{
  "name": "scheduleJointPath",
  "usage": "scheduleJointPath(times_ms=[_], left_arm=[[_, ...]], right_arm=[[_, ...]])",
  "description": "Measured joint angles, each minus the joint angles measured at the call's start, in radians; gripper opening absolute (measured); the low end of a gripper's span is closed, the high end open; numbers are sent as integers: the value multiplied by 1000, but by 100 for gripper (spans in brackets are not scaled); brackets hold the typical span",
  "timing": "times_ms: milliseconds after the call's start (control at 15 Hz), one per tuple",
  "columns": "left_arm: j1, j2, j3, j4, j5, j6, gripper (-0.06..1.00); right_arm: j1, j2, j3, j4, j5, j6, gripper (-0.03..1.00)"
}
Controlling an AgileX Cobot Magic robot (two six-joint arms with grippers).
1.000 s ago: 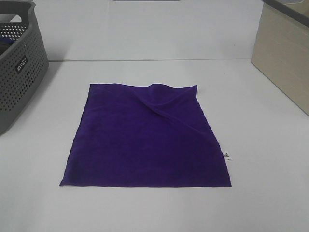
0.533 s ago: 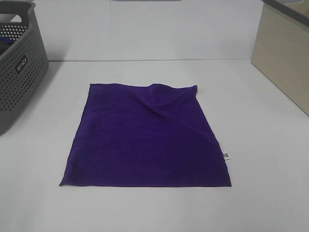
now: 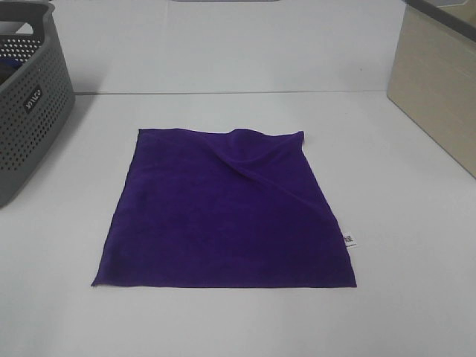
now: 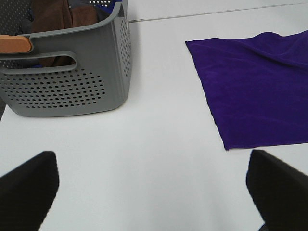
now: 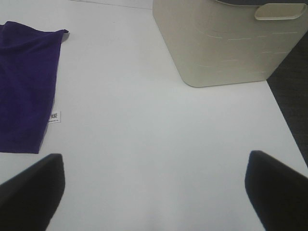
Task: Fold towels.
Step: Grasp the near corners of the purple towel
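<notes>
A deep purple towel [image 3: 223, 212] lies spread out almost flat on the white table, with a raised crease running from its far edge toward the right side and a small white tag [image 3: 349, 240] on its right edge. Neither arm shows in the exterior high view. In the left wrist view the left gripper [image 4: 151, 190] is open over bare table, with the towel [image 4: 255, 91] off to one side. The right gripper [image 5: 154, 190] is open too, over bare table, beside the towel's tagged edge [image 5: 26, 84]. Nothing is held.
A grey perforated basket [image 3: 26, 104] stands at the table's far left and holds brown cloth [image 4: 57, 17]. A beige bin [image 3: 439, 82] stands at the far right [image 5: 226, 43]. The table's right edge [image 5: 284, 125] drops to a dark floor.
</notes>
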Motion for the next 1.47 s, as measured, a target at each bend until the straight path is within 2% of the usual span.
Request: scheduleJointPath(times_ms=[200, 1467], left_arm=[[0, 0, 0, 0, 0, 1, 99], [0, 0, 0, 0, 0, 1, 99]], right_arm=[[0, 0, 0, 9, 0, 57, 99], [0, 0, 0, 9, 0, 60, 99]])
